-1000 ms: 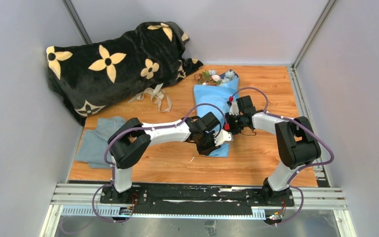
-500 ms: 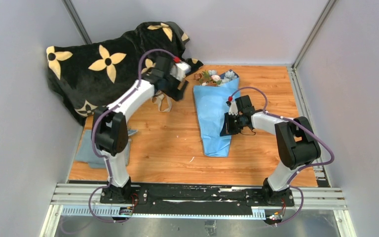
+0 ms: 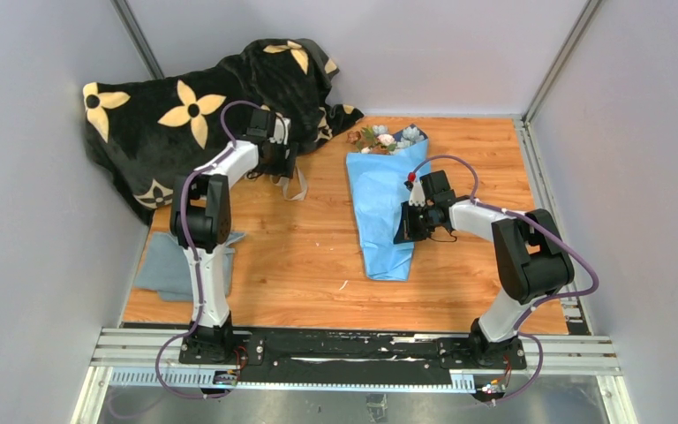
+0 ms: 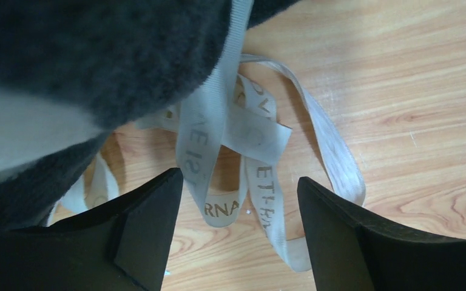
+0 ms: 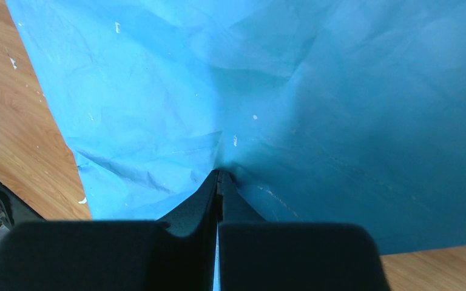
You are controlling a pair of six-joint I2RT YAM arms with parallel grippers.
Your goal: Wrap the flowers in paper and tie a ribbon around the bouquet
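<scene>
Bouquet [image 3: 387,205] is seen lying flat on the wooden surface [image 3: 300,256], right of centre, its narrow end turned toward the arm bases. The flowers [image 3: 387,138] are gathered at its far, wide end, near the back edge of the surface, and the light-blue paper [image 3: 378,216] is wrapped around their stems as a cone.

The right claw [image 3: 403,228] is set against the right side of the cone. In the right wrist view its fingers [image 5: 188,218] are shown pressed together, their tips against the paper [image 5: 315,91] where several creases meet; whether a fold is caught between them cannot be told.

The ribbon [image 3: 296,182] is left in a loose heap well apart from the bouquet, at the near edge of the black flowered blanket [image 3: 185,106]. The left claw [image 3: 275,161] is held above it. In the left wrist view that claw [image 4: 238,188] is spread wide, and nothing is gripped in it; pale printed loops of ribbon [image 4: 209,133] are seen between the fingers, one strand partly covered by the dark blanket [image 4: 97,54].

A grey-blue cloth [image 3: 169,256] is spread at the left edge of the surface.
</scene>
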